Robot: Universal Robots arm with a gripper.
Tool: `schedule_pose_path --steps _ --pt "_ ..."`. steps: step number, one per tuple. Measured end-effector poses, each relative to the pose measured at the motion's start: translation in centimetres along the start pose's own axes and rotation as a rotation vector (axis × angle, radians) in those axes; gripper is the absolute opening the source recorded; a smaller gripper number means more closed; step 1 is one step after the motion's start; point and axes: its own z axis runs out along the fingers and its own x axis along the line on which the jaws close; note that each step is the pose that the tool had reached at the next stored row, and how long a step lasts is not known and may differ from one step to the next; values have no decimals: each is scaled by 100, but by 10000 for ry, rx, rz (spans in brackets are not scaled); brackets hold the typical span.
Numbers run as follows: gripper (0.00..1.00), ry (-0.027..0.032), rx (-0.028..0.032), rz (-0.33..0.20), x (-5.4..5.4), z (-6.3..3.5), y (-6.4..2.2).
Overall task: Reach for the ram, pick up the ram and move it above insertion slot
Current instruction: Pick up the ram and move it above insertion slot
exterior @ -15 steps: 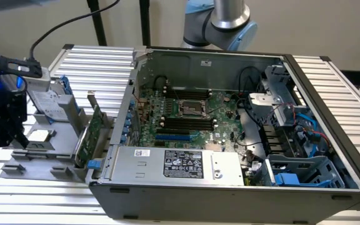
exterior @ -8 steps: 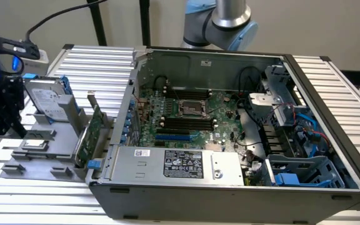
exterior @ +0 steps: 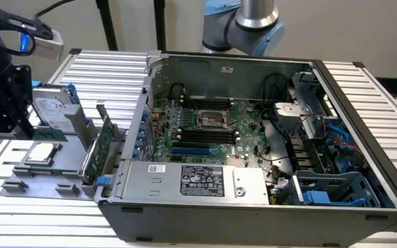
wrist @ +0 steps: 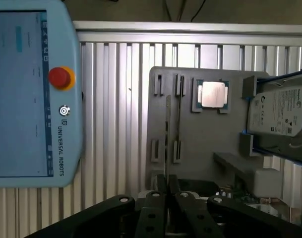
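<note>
At grey slotted holder tray (wrist: 210,144): my fingers (wrist: 162,182) clenched on long thin green ram stick (wrist: 167,129).
Ram stick: edge-on, upright above tray.
Tray: on ribbed metal tabletop (wrist: 116,99).

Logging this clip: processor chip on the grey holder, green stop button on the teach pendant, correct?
No: the wrist view shows the stop button on the teach pendant is red, not green. The processor chip does sit on the grey holder.

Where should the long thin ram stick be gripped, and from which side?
Its upper long edge, mid-length, from straight above, pinching its two flat faces: the long thin ram stick is already held on edge above the grey slotted holder.
</note>
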Motion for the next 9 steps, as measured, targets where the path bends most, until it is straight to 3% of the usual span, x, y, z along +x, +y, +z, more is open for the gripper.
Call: schedule_pose_path --steps 9 --pt "14 -9 -82 -3 -3 -415 -396"
